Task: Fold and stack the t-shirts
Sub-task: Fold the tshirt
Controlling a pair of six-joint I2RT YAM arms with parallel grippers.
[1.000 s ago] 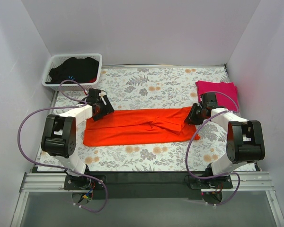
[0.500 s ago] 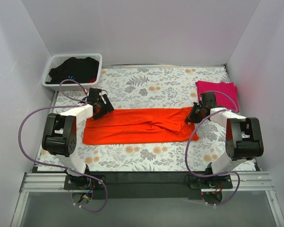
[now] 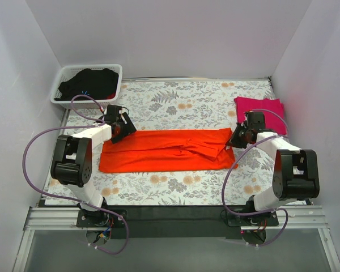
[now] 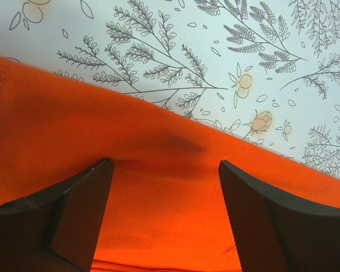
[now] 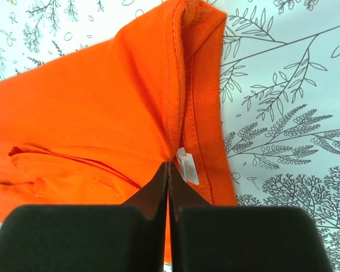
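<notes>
The orange t-shirt (image 3: 164, 150) lies folded lengthwise into a long band across the middle of the table. The magenta-pink t-shirt (image 3: 260, 106) lies folded at the back right. My left gripper (image 3: 123, 129) is open over the orange shirt's far left corner; in the left wrist view (image 4: 165, 164) its jaws stand wide apart with orange cloth (image 4: 73, 113) between and below them. My right gripper (image 3: 237, 139) is shut on the orange shirt's right end; in the right wrist view (image 5: 169, 164) it pinches the cloth (image 5: 102, 102) at the collar seam beside a white label (image 5: 188, 167).
A white basket (image 3: 62, 76) with dark clothes (image 3: 90, 82) stands at the back left corner. White walls close in the table on the left, back and right. The table has a flowered cover (image 3: 181, 102).
My right gripper has shut on the orange shirt's end and has barely moved; the band looks much as before. My left gripper has stayed nearly in place.
</notes>
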